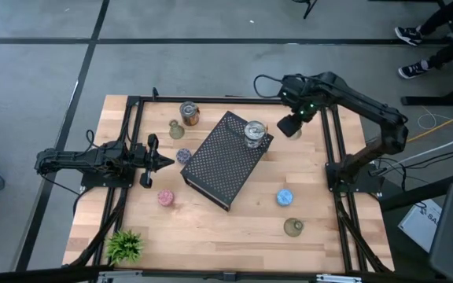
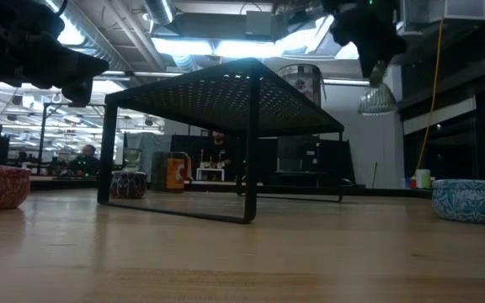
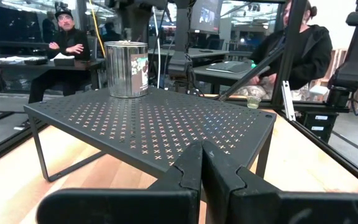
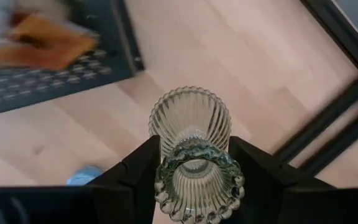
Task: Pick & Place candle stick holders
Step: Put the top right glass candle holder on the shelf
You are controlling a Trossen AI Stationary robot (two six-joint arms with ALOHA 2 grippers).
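We see the ribbed olive-green glass candle holder (image 4: 191,146) grasped by our right gripper (image 4: 191,186), lifted beside the black perforated metal box (image 1: 226,159); our left gripper (image 1: 163,163) waits clenched, empty.

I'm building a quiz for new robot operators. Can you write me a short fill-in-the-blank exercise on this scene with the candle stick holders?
1. The right gripper is shut on a ribbed ____ holder, held in the air.
2. A silver can-like holder stands on top of the black perforated ____.
3. The left gripper, waiting raised beside that stand, has its fingers ____.
4. The small green plant sits at the table's corner on the ____ arm's side.

Missing words: glass; stand; shut; left
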